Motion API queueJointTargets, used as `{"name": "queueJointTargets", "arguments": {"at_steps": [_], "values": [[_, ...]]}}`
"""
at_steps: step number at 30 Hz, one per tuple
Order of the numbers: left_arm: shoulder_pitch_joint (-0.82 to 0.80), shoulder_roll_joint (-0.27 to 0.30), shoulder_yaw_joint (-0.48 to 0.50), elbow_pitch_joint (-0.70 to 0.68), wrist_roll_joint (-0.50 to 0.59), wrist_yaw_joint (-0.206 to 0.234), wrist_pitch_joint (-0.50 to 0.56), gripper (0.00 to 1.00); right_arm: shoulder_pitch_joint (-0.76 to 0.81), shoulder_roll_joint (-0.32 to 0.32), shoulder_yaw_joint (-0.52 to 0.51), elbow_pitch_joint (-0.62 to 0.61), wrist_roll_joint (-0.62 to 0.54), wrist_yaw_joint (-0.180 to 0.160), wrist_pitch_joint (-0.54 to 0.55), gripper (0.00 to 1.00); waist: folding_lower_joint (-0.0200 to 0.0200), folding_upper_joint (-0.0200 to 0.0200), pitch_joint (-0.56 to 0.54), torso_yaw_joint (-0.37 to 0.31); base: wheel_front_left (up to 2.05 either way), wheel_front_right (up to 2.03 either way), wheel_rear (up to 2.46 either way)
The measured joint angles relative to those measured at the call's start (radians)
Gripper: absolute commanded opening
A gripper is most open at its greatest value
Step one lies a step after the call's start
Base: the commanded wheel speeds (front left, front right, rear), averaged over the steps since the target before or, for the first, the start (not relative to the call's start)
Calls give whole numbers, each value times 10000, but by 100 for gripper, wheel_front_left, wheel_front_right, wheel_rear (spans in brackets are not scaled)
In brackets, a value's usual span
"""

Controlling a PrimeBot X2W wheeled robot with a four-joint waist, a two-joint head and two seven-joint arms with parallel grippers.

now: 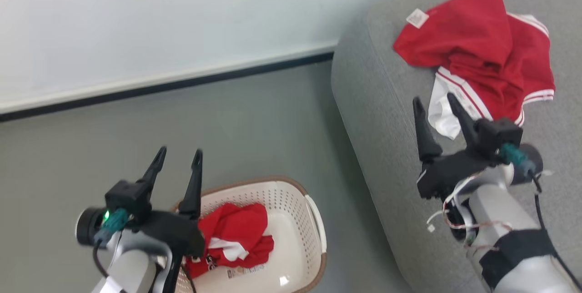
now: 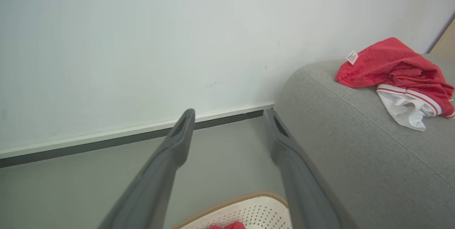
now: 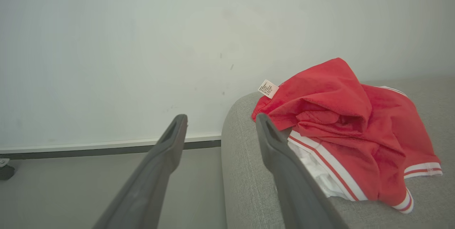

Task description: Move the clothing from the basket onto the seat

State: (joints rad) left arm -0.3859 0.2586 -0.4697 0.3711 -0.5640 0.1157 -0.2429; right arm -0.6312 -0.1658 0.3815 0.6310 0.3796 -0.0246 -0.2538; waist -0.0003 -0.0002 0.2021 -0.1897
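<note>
One piece of red clothing [image 1: 482, 52] with white striped trim and a white tag lies crumpled on the grey seat [image 1: 382, 115]; it also shows as the garment [image 2: 401, 76] and the garment [image 3: 341, 126] in the wrist views. A second red garment [image 1: 236, 236] with white panels lies in the cream basket [image 1: 291, 197] on the floor. My left gripper [image 1: 178, 159] hangs open by the basket's far-left rim, holding nothing. Over the seat, just short of the clothing's white edge, my right gripper [image 1: 434, 104] stands open and empty.
A pale wall with a white and dark skirting strip [image 1: 173, 81] runs behind the grey floor [image 1: 227, 124]. The seat's rounded side stands just right of the basket. A small dark object [image 3: 5, 170] sits on the floor by the wall.
</note>
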Motion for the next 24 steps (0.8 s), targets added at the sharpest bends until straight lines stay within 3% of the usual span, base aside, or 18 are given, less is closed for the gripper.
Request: {"name": "queueJointTargets", "arguments": {"at_steps": [5, 11, 24], "values": [[852, -6, 428, 138, -77, 46, -65, 100, 964, 150, -75, -430, -73, -370, 0, 100, 0, 0, -720, 289, 0, 0, 0], [2071, 10, 779, -92, -144, 75, -67, 100, 2292, 420, -121, -1183, -98, -558, 2, 100, 0, 1, -1544, 575, 0, 0, 0], [3803, -25, 1981, -1269, 17, 86, -67, 100, 4209, 487, 65, -3020, -403, -694, 0, 100, 1, 2, -2385, 1005, 0, 0, 0]]}}
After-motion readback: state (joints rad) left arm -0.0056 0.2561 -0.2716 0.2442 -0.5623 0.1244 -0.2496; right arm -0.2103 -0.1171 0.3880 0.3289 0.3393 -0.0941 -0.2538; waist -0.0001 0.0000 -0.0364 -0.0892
